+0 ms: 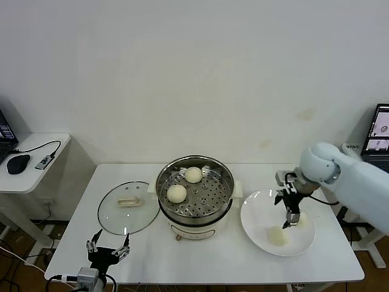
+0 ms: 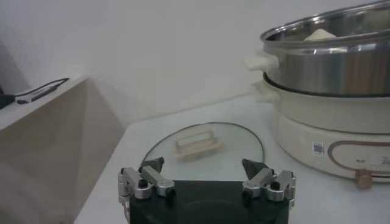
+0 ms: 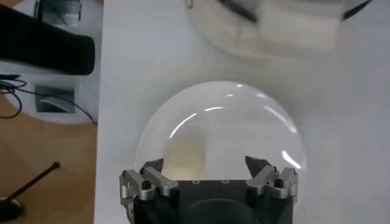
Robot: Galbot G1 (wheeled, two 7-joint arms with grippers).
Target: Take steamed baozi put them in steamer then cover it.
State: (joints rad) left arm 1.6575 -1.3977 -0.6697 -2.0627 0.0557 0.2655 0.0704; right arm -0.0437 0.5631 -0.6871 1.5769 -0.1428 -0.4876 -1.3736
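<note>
The steamer stands mid-table with two steamed baozi inside, one at the back and one at the left. A third baozi lies on the white plate to the right. My right gripper hangs open well above the plate, fingers pointing down, beside and behind that bun. In the right wrist view the bun sits between the open fingertips and nearer one of them, untouched by my right gripper. The cover lies flat left of the steamer. My left gripper waits open near the front-left edge.
A side desk with a mouse and cables stands at the far left. A laptop is at the far right. In the left wrist view the cover lies ahead of my left gripper, with the steamer beside it.
</note>
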